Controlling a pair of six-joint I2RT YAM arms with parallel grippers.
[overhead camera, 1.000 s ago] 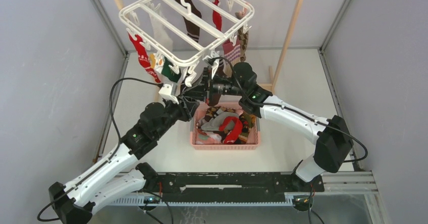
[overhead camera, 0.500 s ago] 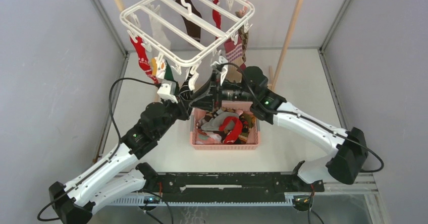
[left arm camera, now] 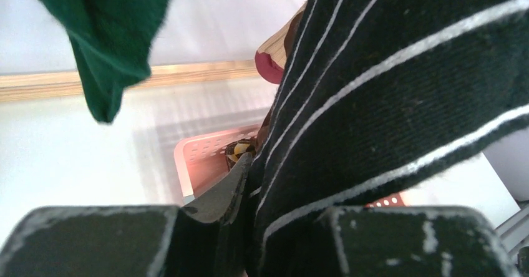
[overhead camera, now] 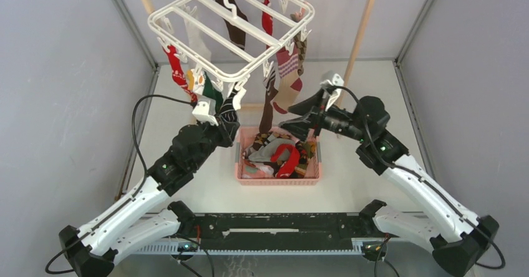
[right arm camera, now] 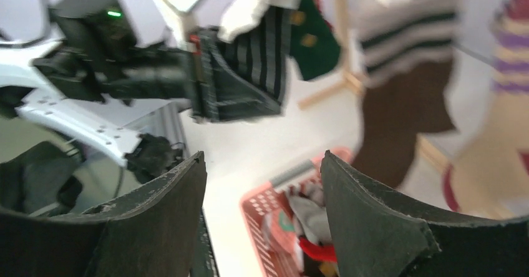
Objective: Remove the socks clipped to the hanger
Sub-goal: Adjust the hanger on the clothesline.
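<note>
My left claw (overhead camera: 228, 116) pinches a black sock (left arm camera: 387, 102) with thin white stripes, hanging below the white hanger (overhead camera: 187, 47); my right claw (right arm camera: 262, 165) gapes empty.

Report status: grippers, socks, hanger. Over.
Left gripper shut on black white-striped sock, still clipped to white plastic frame hanger. Right gripper open, empty. Pink slatted plastic basket below.

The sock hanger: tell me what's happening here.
The left claw is shut on a dark striped sock that hangs clipped to the white hanger. The right claw is open and empty, hovering over the far right corner of the pink basket, which already holds several loose socks. Several other socks hang from the hanger's clips.
</note>
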